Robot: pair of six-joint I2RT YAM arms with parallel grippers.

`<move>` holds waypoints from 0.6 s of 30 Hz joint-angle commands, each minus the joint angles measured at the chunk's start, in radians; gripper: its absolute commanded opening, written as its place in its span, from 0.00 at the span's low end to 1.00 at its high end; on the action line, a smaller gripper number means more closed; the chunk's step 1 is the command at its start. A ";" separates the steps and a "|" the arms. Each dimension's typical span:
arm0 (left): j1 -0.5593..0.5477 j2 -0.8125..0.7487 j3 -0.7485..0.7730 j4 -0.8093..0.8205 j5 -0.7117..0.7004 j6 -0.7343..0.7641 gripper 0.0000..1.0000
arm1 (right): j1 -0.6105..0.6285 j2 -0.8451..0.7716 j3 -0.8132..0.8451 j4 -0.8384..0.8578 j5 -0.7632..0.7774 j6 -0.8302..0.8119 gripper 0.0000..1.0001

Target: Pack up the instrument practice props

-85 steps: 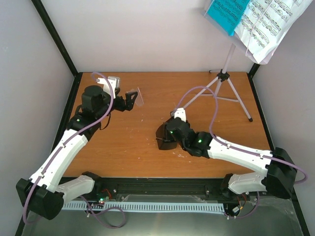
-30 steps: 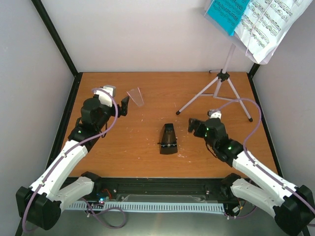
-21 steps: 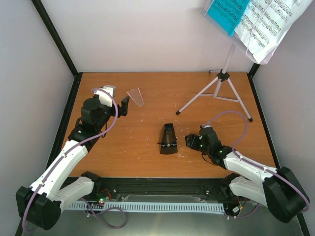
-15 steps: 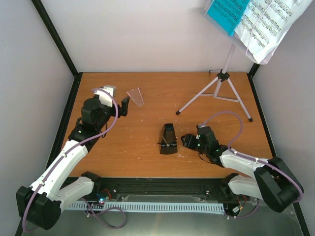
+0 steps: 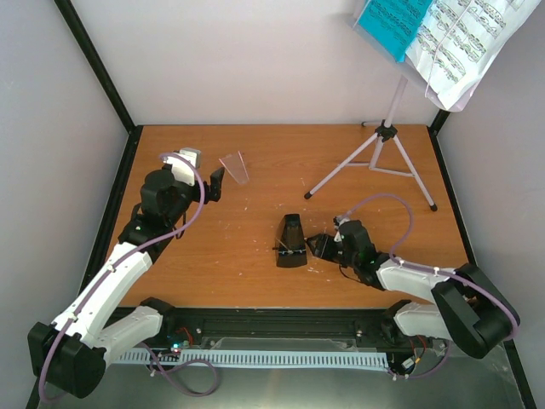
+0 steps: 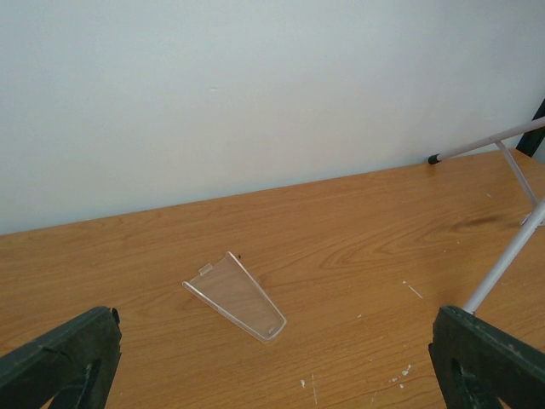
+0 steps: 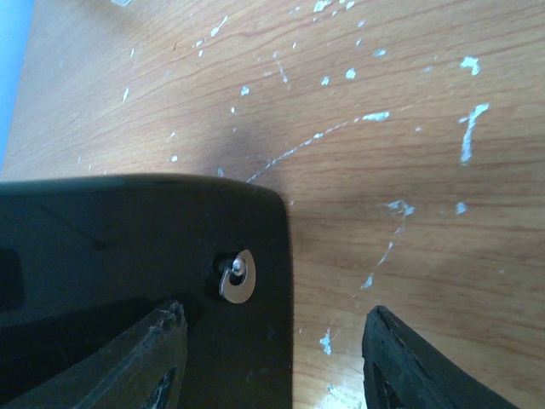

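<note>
- The table (image 5: 213,264) is orange-brown wood grain flecked with white scuffs. Plain pale walls close three sides, with black frame posts (image 5: 94,64) at the back corners.
- The music stand (image 5: 387,136) has its tripod feet on the far right of the wood. Its desk, high in the top view, carries the teal folder (image 5: 393,24) with the sheet music (image 5: 468,38) to its right.
- The metronome (image 5: 291,241) is mid-table, toward the near edge. A clear plastic cover (image 5: 236,167) lies flat at far left, well apart from it.
- Your right gripper (image 5: 319,247) is just beside the metronome's right side, fingers spread, clamping nothing.
- Your left gripper (image 5: 217,181) is near the cover, fingers wide apart and empty.
- Only the right wrist view shows a small silver fitting (image 7: 237,277) on the metronome's black face. There, one finger (image 7: 145,358) is over the body and the other over bare wood.
- The left wrist view shows the cover's raised rim and a black-tipped stand leg (image 6: 485,146) by the wall.
- Only the top view shows the folder and sheets.
</note>
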 commanded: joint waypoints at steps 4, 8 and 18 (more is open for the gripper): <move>0.001 -0.005 0.005 0.032 -0.005 0.003 1.00 | 0.049 0.060 -0.010 0.092 -0.049 -0.017 0.54; 0.001 -0.004 0.005 0.030 -0.009 0.002 1.00 | 0.125 0.105 0.020 0.110 -0.041 -0.029 0.54; 0.001 -0.013 0.001 0.031 -0.019 -0.002 0.99 | 0.250 0.122 0.041 0.126 0.036 -0.037 0.57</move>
